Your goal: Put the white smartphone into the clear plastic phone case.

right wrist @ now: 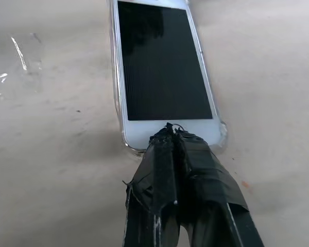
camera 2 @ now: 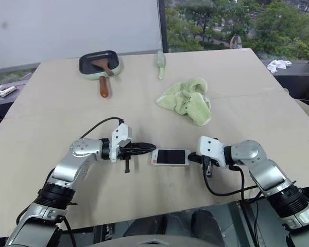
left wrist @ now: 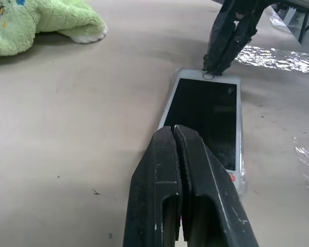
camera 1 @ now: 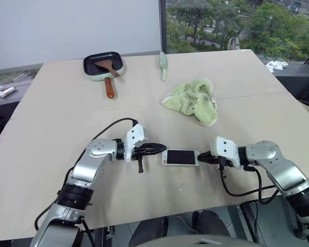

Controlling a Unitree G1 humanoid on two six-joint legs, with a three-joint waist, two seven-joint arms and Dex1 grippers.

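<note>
A small white smartphone with a black screen (camera 1: 181, 157) lies flat near the front edge of the pale wooden table (camera 1: 51, 113), seated inside a thin clear plastic phone case (right wrist: 124, 139) whose rim shows around it. The left gripper (camera 1: 161, 148) and right gripper (camera 1: 201, 157) meet it from opposite ends — both with fingers pressed together, the right tips touching the phone's white bezel, the left tips hovering above the other end. Farther back lie a fluffy light-green cloth (camera 1: 192, 100) and a mint-green square pan with a wooden spatula (camera 1: 103, 65).
</note>
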